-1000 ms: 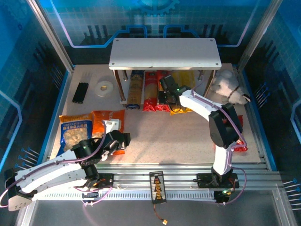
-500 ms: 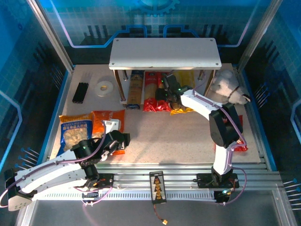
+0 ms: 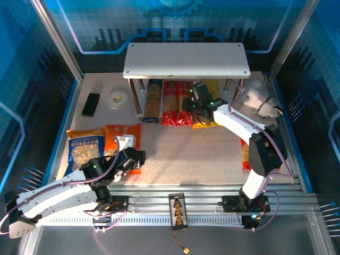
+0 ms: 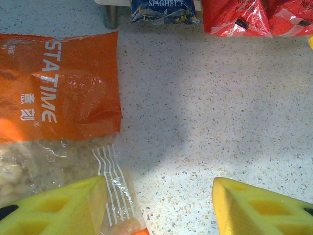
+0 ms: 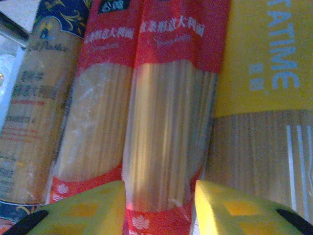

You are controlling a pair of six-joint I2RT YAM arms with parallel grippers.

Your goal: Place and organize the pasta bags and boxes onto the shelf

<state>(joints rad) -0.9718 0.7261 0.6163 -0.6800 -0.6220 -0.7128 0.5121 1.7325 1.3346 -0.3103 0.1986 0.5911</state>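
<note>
Right arm (image 3: 265, 151) has swung since a second ago: the elbow sits further right and the wrist is a touch further right along the front of the shelf (image 3: 186, 59). Left arm (image 3: 64, 188) is in the same spot. Nearest, the left gripper (image 4: 157, 182) hovers well above the table (image 3: 186, 149), jaws wide apart with tabletop and a corner of the orange bag between them. One of its fingers (image 4: 58, 205) overlaps the clear corner of the orange bag (image 3: 121, 137) in view; contact is unclear. The orange bag lies flat front-left, touching the blue-orange bag (image 3: 85, 149) on its left, both off the shelf. Right of centre the red bag (image 3: 245, 155) lies on the table, mostly hidden under the right arm. Further back, the right gripper (image 5: 159, 185) reaches the front of the shelf's lower level, fingers apart on either side of the near end of a red spaghetti pack (image 5: 171, 122). Whether they pinch it or just straddle it, I cannot tell. A second red pack (image 5: 98, 112) lies touching on its left, then the blue-and-yellow pack (image 5: 34, 112) at the left end of the row. A yellow pack (image 5: 264, 73) touches it on the right. All lie lengthwise under the top board, near ends poking out toward the arms. Back left, well apart from the shelf, are a tape roll (image 3: 118, 99) and a black strip (image 3: 91, 104). A white plush toy (image 3: 257, 98) sits just beside the shelf's right posts.
</note>
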